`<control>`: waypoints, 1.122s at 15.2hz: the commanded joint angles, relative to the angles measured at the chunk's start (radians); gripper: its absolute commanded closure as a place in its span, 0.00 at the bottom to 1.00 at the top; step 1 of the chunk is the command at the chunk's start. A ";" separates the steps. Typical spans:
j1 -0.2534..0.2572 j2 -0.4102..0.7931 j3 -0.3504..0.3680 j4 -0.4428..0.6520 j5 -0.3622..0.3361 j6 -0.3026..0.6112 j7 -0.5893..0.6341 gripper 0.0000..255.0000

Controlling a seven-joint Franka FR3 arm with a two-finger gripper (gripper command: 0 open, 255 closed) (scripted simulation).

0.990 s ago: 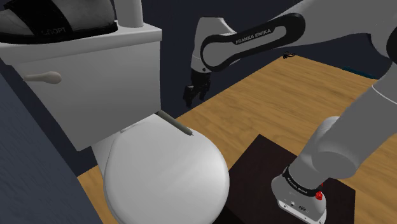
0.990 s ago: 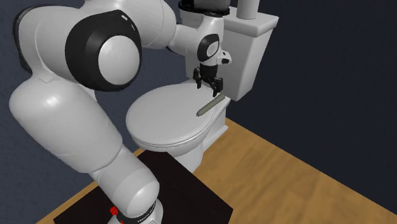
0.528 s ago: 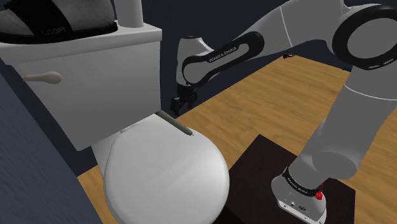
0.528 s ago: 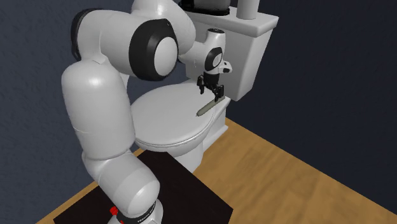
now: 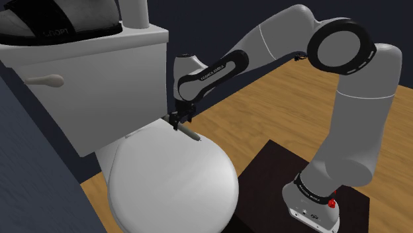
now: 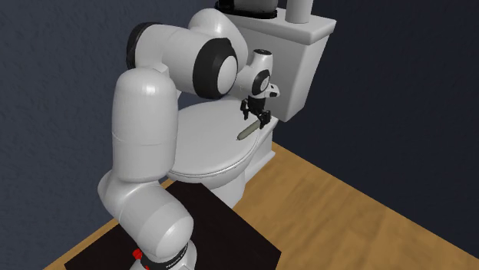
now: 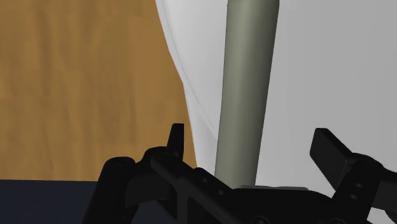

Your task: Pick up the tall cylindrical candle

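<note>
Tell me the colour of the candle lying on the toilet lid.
The candle is plain olive-grey, no pattern; clearest in the wrist view.

- My arm (image 5: 357, 132) rises upright, folds at the elbow, then stretches down toward the shoulder view's left.
- My gripper (image 5: 179, 123) points straight downward.
- My fingers (image 7: 331, 149) stand apart, gripping nothing.

- The closed white toilet lid (image 5: 173, 180) carries one slim grey-green candle (image 5: 192, 133), which lies flat on its side near the lid's rear edge, close to the tank (image 5: 99, 79).
- The wooden floor (image 5: 284, 112) carries the toilet and the robot's dark stand (image 5: 265, 179).
</note>
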 commanded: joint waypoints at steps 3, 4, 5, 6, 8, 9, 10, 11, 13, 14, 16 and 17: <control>0.002 0.034 -0.004 -0.012 -0.006 0.046 0.001 0.00; 0.002 0.039 -0.004 -0.013 -0.007 0.052 0.002 0.00; 0.002 0.039 -0.004 -0.013 -0.007 0.052 0.002 0.00; 0.002 0.040 -0.005 -0.012 -0.008 0.052 0.001 1.00; 0.002 0.040 -0.005 -0.012 -0.007 0.052 0.001 1.00; 0.002 0.039 -0.004 -0.013 -0.007 0.052 0.002 1.00; 0.002 0.039 -0.005 -0.013 -0.007 0.052 0.002 1.00; 0.002 0.040 -0.004 -0.011 -0.007 0.051 0.002 1.00; 0.002 0.039 -0.004 -0.011 -0.007 0.050 0.002 1.00; 0.002 0.039 -0.004 -0.011 -0.007 0.050 0.002 1.00; 0.001 0.030 -0.003 -0.012 -0.006 0.041 0.001 1.00; 0.001 0.021 -0.002 -0.010 -0.004 0.031 0.000 1.00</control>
